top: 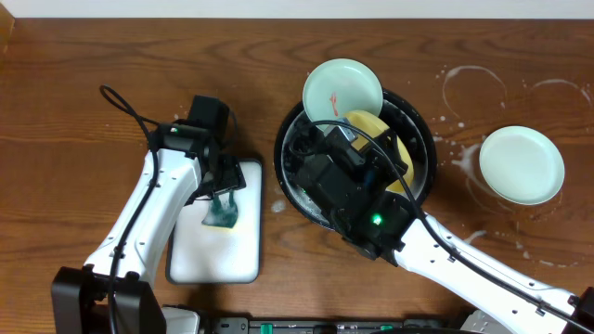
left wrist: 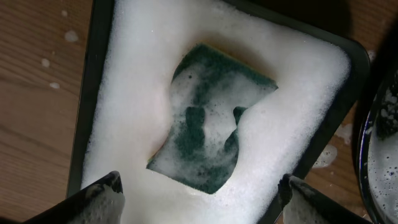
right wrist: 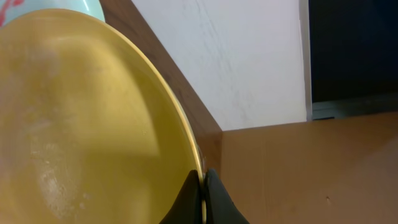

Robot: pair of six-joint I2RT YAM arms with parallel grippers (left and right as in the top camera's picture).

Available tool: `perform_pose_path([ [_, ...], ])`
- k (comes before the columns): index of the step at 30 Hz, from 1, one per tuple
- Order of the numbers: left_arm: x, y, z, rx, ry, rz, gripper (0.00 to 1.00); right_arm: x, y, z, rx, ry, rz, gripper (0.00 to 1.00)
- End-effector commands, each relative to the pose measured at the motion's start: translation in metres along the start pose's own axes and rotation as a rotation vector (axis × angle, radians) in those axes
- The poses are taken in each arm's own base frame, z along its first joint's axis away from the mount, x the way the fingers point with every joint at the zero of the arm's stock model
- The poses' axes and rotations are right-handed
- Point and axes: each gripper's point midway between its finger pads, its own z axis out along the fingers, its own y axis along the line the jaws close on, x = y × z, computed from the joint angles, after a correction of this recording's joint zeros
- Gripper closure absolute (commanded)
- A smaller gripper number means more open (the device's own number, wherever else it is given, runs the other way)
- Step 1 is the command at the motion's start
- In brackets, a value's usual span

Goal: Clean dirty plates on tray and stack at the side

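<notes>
The right end effector (right wrist: 203, 186) is clenched on the rim of the yellow plate (right wrist: 93, 124), which stands tilted inside the black basin (top: 427, 134). The plate looks light and stiff but probably soapy and slippery, so a firm pinch at the rim seems the best hold. The left end effector (left wrist: 199, 205) hangs released just above the green sponge (left wrist: 205, 137) in suds. Only the right wrist view shows the pinch itself. Only the overhead shows the layout: 1 smeared mint plate (top: 342, 90) leaning on the basin rim beyond the right end effector, and 1 clean-looking mint plate (top: 522, 164) on the table (top: 93, 56) to its right.
</notes>
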Motion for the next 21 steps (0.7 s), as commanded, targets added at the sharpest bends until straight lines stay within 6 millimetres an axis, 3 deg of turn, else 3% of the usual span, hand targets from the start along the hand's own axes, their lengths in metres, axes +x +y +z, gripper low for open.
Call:
perform_pose_path([
  [1,-0.004,0.0,-0.004,0.002,-0.013,0.001,0.2,-0.002,-0.007,-0.002,-0.01,-0.012,0.057,0.99],
  [7,-0.004,0.0,-0.004,0.002,-0.013,0.001,0.2,-0.002,0.021,0.011,-0.209,-0.019,0.157,0.99],
  [11,-0.004,0.0,-0.004,0.002,-0.013,0.001,0.19,0.012,-0.014,0.018,-0.004,0.049,0.202,0.99],
  [14,-0.004,0.0,-0.004,0.002,-0.013,0.001,0.2,0.004,0.009,0.012,-0.13,0.003,0.098,0.99],
  [17,-0.004,0.0,-0.004,0.002,-0.013,0.001,0.2,0.012,-0.011,0.017,-0.008,0.049,0.159,0.99],
  [21,-0.004,0.0,-0.004,0.002,-0.013,0.001,0.2,0.007,0.006,0.018,-0.112,0.023,0.152,0.99],
])
